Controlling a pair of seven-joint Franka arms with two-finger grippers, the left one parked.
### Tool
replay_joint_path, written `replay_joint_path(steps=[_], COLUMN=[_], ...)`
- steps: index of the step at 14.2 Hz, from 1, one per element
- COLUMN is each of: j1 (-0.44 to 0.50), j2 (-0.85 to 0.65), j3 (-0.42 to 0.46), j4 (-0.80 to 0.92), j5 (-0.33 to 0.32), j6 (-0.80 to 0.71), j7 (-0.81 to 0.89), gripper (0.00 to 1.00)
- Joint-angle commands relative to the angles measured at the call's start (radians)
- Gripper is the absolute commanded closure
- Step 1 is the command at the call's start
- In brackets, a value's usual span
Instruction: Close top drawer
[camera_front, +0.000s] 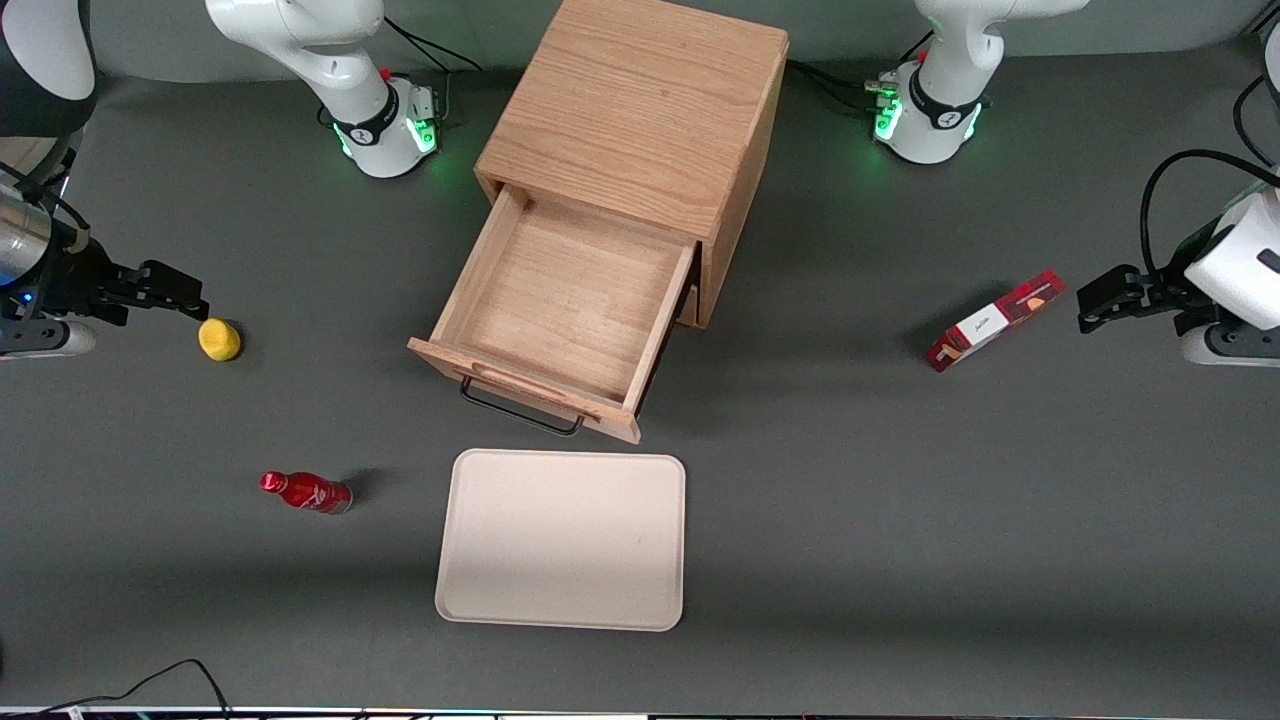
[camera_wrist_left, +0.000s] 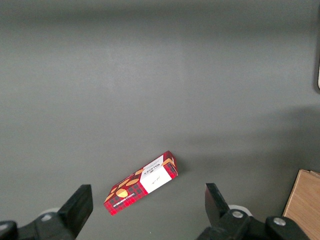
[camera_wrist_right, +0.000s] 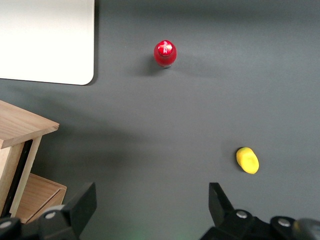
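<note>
A cream tray lies flat on the grey bench, nearest the front camera. A red bottle stands beside it toward the working arm's end, a small yellow object farther back. A red plaid box lies toward the parked arm's end.

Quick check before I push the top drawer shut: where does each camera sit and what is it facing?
Front view: high, facing both arms, looking down on the open top drawer; end effector open by the lemon.
Right wrist view: looks down past its fingers at lemon and red bottle, both shared with the front.
Left wrist view: looks down at a red box.
</note>
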Motion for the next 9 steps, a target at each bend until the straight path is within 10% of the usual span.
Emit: replay_joint_path(steps=[1, 9], j1=[0.008, 0.057], j2=[0.017, 0.121], j3=[0.000, 0.049], j4=[0.030, 0.227], j5=[0.003, 0.027], j6=[0.000, -0.020], j7=[0.007, -0.130], gripper=[0.00, 0.00])
